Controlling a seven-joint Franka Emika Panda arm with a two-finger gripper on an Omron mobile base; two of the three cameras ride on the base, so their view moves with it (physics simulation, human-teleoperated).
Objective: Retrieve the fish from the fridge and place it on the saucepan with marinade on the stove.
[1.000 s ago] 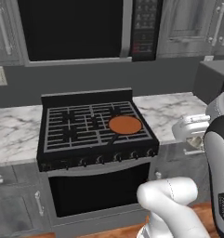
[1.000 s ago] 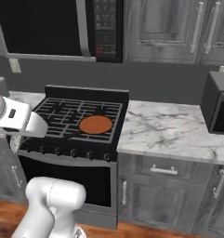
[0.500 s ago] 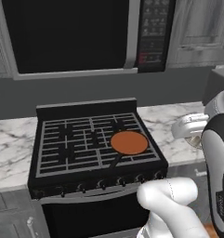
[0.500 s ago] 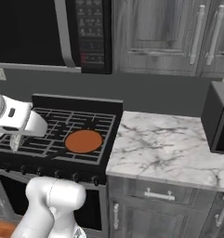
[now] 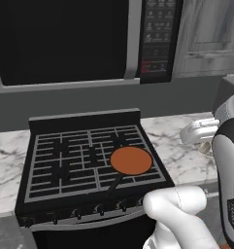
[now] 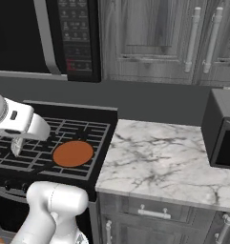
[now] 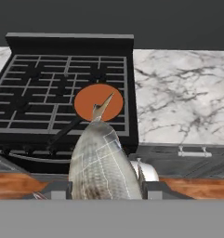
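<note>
Stove (image 5: 89, 160): black gas range, grey grates, front knobs; sits left of the marble bench (image 6: 164, 162).

Pan (image 5: 131, 160): shallow, round, flat orange-brown marinade inside, thin dark handle pointing toward the stove front. It rests on the front right grate, near the stove's right edge. Nothing else lies in it.

Fish (image 7: 104, 162): pale grey-white, speckled, held lengthwise in the tool (image 7: 104, 188), tail pointing toward the pan. In the hand view it hangs in front of the stove, not yet over the pan. In the right base view a pale piece (image 6: 17, 145) hangs below the wrist over the left grates.

Tool: clenched on the fish, tips at either flank.

Microwave (image 5: 65, 39): black, above the stove.

Risks, as judged: 
- Release short of the pan would drop the fish on the grates or floor.
- The fish looks about as long as the pan is wide, so an off-centre drop could tip it over the rim.
- A low approach could knock the handle and shift the pan.
</note>
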